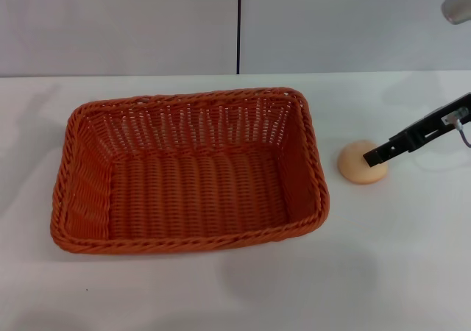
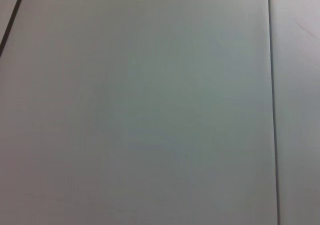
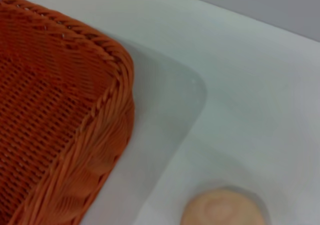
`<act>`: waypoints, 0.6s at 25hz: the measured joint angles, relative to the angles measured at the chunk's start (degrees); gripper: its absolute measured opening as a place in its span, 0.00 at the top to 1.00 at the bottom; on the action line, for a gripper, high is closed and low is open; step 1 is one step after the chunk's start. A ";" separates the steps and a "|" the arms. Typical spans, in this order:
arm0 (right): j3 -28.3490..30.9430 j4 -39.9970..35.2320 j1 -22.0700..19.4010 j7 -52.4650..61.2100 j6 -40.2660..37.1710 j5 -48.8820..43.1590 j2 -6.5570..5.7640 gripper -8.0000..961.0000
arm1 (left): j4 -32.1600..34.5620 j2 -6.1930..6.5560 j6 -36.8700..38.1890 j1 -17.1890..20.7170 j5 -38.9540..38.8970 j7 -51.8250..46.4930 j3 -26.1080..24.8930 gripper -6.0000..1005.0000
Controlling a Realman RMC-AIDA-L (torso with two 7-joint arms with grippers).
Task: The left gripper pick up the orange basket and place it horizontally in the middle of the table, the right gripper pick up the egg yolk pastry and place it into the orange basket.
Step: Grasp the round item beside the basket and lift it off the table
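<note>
Orange basket [image 1: 191,173] sat flat mid-table, placement judged done; egg yolk pastry [image 1: 360,163] lay under the right gripper [image 1: 377,154], unlifted, finger spread unreadable; transfer remained

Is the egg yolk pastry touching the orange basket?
Apart. The head view shows bare table between the egg yolk pastry and the orange basket.
</note>
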 joint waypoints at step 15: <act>-4.33 0.19 1.12 -0.01 1.10 -0.24 1.48 0.21 | 0.02 -0.13 -0.24 -0.24 -0.06 -0.10 0.42 0.21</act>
